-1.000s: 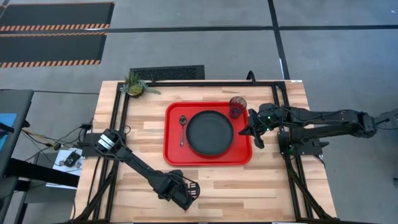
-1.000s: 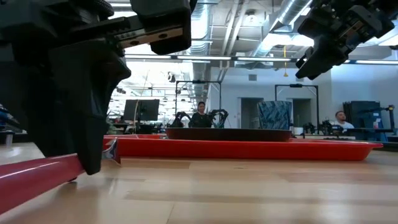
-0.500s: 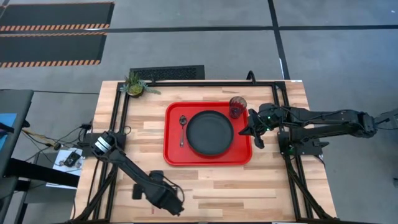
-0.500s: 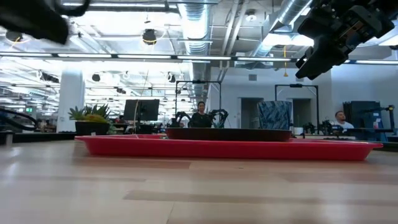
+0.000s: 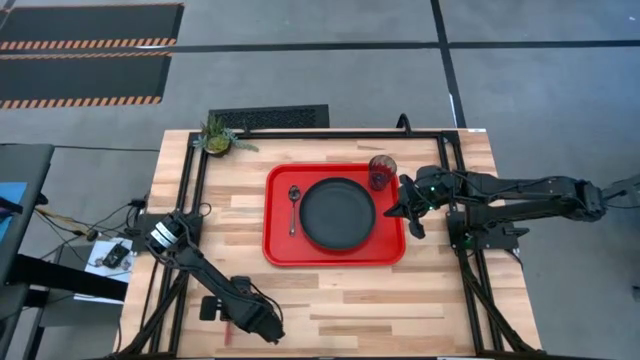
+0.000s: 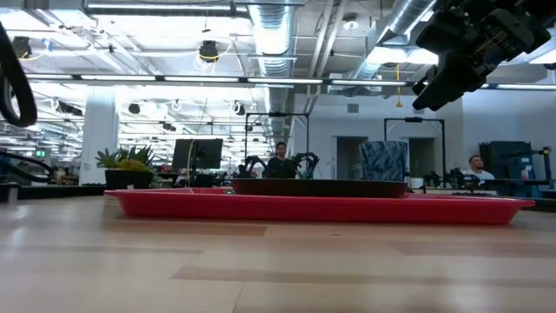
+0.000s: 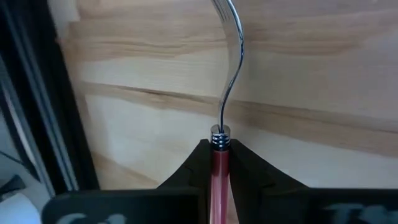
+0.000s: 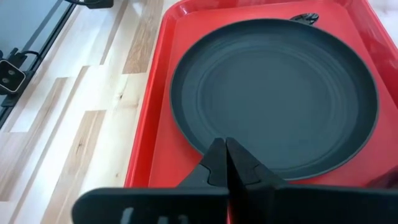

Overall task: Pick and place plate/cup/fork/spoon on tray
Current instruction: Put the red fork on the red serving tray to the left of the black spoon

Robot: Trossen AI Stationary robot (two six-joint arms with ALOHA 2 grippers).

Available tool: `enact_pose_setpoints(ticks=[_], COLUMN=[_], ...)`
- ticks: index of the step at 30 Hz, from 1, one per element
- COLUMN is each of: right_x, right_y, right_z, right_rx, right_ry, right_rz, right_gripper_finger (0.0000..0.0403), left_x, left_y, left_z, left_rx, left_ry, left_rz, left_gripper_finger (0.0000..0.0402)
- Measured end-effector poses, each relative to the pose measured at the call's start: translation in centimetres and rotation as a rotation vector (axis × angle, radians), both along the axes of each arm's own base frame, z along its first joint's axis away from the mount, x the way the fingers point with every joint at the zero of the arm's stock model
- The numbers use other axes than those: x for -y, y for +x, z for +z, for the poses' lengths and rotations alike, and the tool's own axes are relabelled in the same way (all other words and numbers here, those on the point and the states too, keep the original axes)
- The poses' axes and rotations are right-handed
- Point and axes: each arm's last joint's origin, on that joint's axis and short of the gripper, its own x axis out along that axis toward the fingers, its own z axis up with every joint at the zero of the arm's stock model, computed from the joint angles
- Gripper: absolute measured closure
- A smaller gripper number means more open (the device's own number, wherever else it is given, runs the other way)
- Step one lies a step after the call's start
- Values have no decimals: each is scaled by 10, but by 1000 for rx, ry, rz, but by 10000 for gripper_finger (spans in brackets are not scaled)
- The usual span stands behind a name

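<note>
The red tray (image 5: pixel 275 245) lies mid-table and also shows in the low view (image 6: pixel 321 207). On it rest the black plate (image 5: pixel 338 213), the dark spoon (image 5: pixel 293 205) left of the plate, and the reddish cup (image 5: pixel 381 172) at the tray's far right corner. My left gripper (image 5: pixel 232 322) is near the table's near left corner, shut on the fork (image 7: pixel 219 168). My right gripper (image 5: pixel 405 210) hovers shut and empty over the tray's right rim, beside the plate (image 8: pixel 273 93). My left gripper pinches the fork's red handle (image 7: pixel 219 163) between its two fingers, at the end by the metal collar. The handle runs along the fingers. The silver neck (image 7: pixel 233 74) sticks out past the fingertips, and the tines are partly out of frame. The fork is clear of the table.
A small potted plant (image 5: pixel 216 137) stands at the far left corner. Black frame rails (image 5: pixel 192 190) run along the table's left and right sides. Bare wood lies near of the tray (image 5: pixel 380 300). People sit in the room behind (image 6: pixel 280 161).
My left gripper, shut on the fork, has moved over the tabletop and out of the low view. It has moved toward the table's left edge. The fork has gone with it, at about the same height. My right arm has kept still.
</note>
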Motion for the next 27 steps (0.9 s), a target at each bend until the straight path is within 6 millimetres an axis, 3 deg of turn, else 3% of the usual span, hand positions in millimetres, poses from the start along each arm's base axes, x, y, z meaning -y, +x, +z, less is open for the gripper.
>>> enact_pose_setpoints(ticks=[7,14,27], right_x=[0,0,0], right_y=[0,0,0], right_z=[0,0,0], right_rx=[0,0,6], right_ry=[0,0,-1], right_rz=[0,0,0], right_gripper_finger=[400,400,400], left_x=[-3,-6,-9], left_y=[-2,2,18], left_z=[-9,-11,-2], left_rx=[8,23,84], left_ry=[-28,-53,-89], left_rz=[24,-9,-75], left_gripper_finger=[381,356,310])
